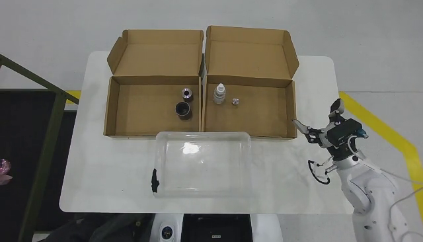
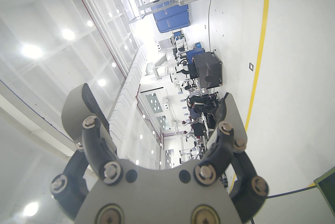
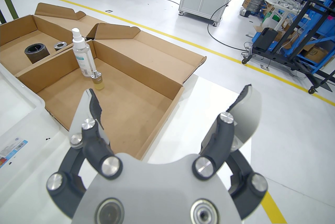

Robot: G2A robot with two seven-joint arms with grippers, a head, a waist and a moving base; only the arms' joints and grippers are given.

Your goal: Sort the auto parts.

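White rectangular table stands on pale grey workshop floor with yellow floor line; right hand and left hand both released, empty.

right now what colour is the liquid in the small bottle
Pale yellow; the small bottle shows best in the right wrist view.

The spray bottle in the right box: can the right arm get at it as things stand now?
Probably yes. The right gripper is open just outside the box, which is open above; the spray bottle stands upright, and only a small vial close beside it could hinder.
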